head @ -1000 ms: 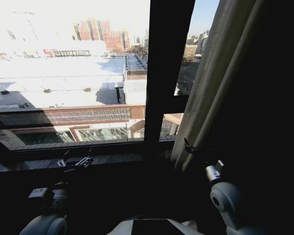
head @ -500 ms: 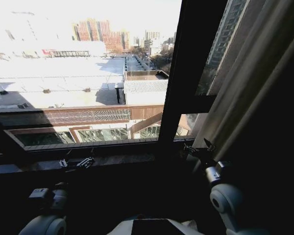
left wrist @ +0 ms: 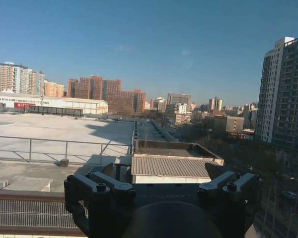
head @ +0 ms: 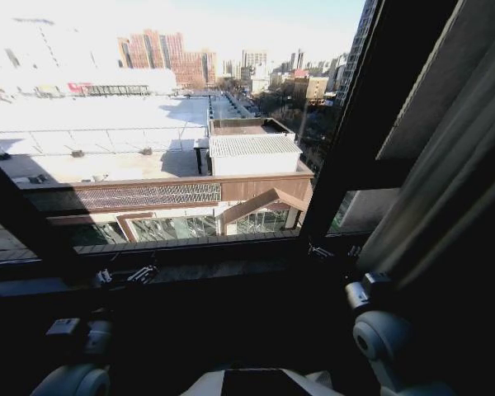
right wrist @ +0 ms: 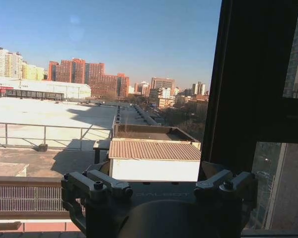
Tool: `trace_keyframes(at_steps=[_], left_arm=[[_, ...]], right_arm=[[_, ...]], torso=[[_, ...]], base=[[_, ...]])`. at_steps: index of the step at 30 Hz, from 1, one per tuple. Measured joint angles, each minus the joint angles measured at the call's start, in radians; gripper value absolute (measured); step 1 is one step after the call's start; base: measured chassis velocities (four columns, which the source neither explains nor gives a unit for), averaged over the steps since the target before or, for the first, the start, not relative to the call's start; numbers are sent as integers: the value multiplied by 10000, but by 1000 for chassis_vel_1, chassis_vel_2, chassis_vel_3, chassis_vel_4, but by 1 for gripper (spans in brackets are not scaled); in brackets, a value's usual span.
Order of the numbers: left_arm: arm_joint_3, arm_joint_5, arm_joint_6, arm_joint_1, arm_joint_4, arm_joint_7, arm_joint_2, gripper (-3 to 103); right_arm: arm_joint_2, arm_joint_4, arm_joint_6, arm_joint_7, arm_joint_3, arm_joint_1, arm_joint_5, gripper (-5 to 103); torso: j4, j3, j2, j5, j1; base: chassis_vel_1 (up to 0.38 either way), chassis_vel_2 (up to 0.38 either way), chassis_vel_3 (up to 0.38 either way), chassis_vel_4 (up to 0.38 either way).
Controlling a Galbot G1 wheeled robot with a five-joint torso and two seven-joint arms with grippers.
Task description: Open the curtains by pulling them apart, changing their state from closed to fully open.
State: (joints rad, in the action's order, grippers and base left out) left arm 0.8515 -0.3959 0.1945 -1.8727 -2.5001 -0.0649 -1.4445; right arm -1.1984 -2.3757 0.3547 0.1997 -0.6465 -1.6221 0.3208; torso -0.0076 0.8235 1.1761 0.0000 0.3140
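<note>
Window (head: 165, 140) ahead; both end effectors empty, spread

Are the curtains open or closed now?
Open. The curtain hangs bunched at the right side, and the window shows the rooftops and sky uncovered. Both grippers' fingers are spread, gripping nothing.

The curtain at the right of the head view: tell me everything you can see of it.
The curtain looks like grey-beige pleated fabric in long folds, mostly in shadow with a few sunlit pleats. It is gathered at the window's right side, past the dark window frame, leaving the glass uncovered. It slants across the picture. The right gripper sits just beside its lower edge; contact cannot be judged.
</note>
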Motion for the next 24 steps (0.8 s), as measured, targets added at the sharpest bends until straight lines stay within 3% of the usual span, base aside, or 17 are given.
trace_keyframes(at_steps=[24], left_arm=[[10,7,-113,-12,0,-3,-44,100]], right_arm=[[-25,-28,-41,-25,167,-72,-103,100]], torso=[[2,1,-1,2,0]], base=[[356,349,-354,-349]])
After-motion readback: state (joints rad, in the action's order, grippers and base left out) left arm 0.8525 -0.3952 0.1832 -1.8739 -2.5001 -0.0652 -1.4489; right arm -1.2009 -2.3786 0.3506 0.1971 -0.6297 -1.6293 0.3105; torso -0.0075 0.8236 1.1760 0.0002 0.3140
